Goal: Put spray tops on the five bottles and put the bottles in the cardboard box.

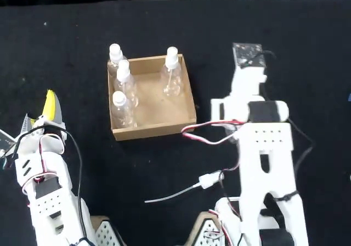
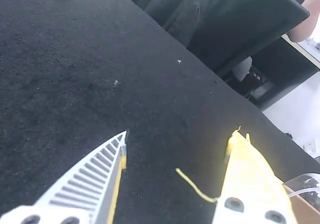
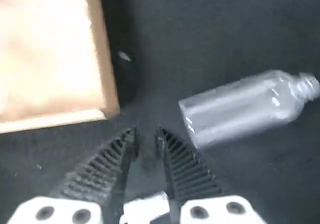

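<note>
The cardboard box (image 1: 156,123) sits mid-table. Three capped bottles stand along its left side (image 1: 120,108), and another capped bottle (image 1: 171,70) stands in its back right corner. An uncapped clear bottle (image 3: 240,109) lies on its side on the black cloth, just off the box's corner (image 3: 107,84). My right gripper (image 3: 146,133) hovers beside that bottle, jaws only narrowly apart and nothing between the tips. A loose spray top (image 1: 210,179) with its long tube lies near the right arm's base. My left gripper (image 2: 181,134) is wide open and empty over bare cloth, left of the box.
The right arm's white body (image 1: 263,147) and its red and white cables (image 1: 208,133) hang over the cloth right of the box. Beyond the table's far edge stand dark items (image 2: 235,19). Open cloth spreads left of and behind the box.
</note>
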